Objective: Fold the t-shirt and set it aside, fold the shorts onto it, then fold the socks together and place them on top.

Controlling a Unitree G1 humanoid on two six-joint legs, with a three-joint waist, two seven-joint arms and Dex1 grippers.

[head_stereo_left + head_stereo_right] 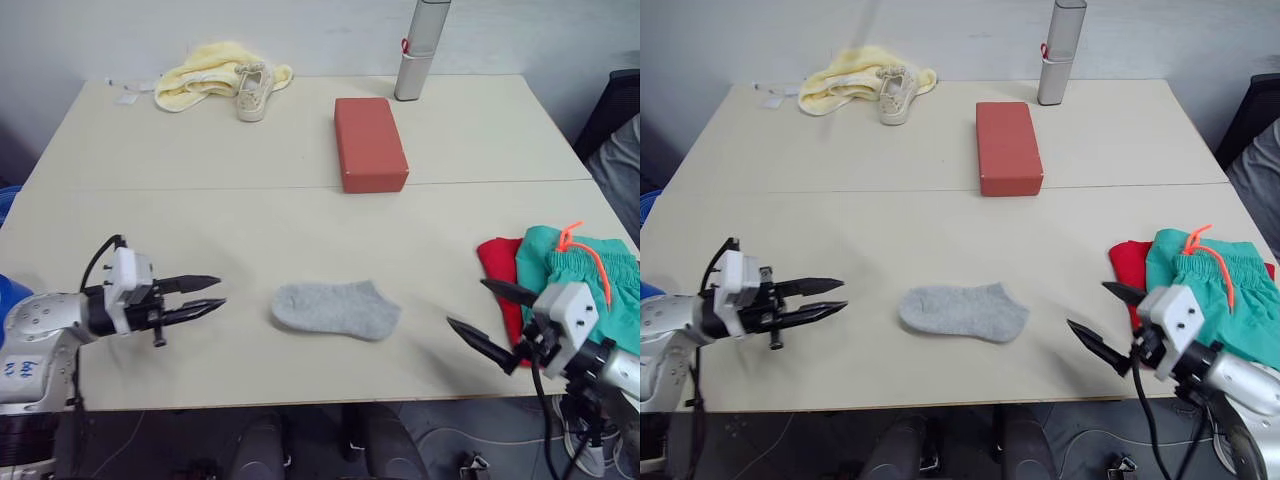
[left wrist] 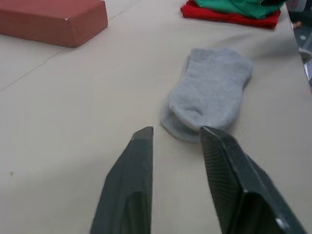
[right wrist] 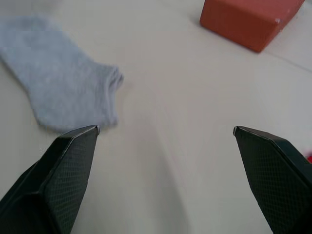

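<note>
Table (image 1: 300,200), socks (image 1: 335,309) between parted left hand (image 1: 213,292) and right hand (image 1: 482,306)

Grey socks (image 1: 335,309) lie flat between the left claw (image 1: 205,296) and right claw (image 1: 490,318); teal shorts (image 1: 590,285) sit folded atop the red t-shirt (image 1: 498,268) beside the right claw.

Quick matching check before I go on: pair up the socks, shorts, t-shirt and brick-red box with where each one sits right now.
Things:
1. socks
2. shorts
3. t-shirt
4. brick-red box

Places:
A. under the teal cloth, near the right edge
B. far half of the table, middle
C. flat between the two grippers
D. on top of the red cloth

Pairs: 1-C, 2-D, 3-A, 4-B
</note>
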